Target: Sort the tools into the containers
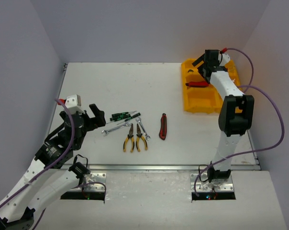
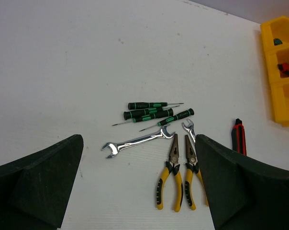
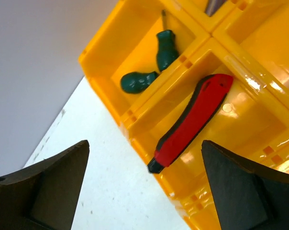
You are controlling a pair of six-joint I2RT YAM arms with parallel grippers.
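The left gripper (image 1: 96,116) hovers at the left of the white table (image 1: 111,86), fingers spread wide and holding nothing, facing the loose tools.

Those tools lie in a cluster near the middle. Four green-handled screwdrivers (image 2: 149,114) are bunched together, some touching. Just below them are two silver wrenches (image 2: 137,142), the second partly hidden behind the gripper's finger in the left wrist view. Next come two yellow-handled pliers (image 2: 173,158), side by side. To the right, a little apart, lies one red-and-black cutter (image 2: 238,138).

At the far right stands one yellow tray (image 1: 197,106). A second cutter (image 3: 194,120) lies flat in one of its compartments. Two green handles (image 3: 166,48) rest in the neighbouring compartment. The arm hides part of the tray, so not all its compartments can be counted.

The right gripper (image 3: 144,148) hangs over the tray, opened wide and empty.

The drop into the tray looks done, so fetching another tool is probably the step in hand. The lone cutter on the table is the likely pick, being nearest the right arm. To do it well, the arm should rise clear of the tray walls before swinging across. The fingers should then straddle the cutter's narrow width near the middle of its handle, so it hangs level — and it belongs in the compartment with its twin. The bunched screwdrivers would need an outermost one taken first.
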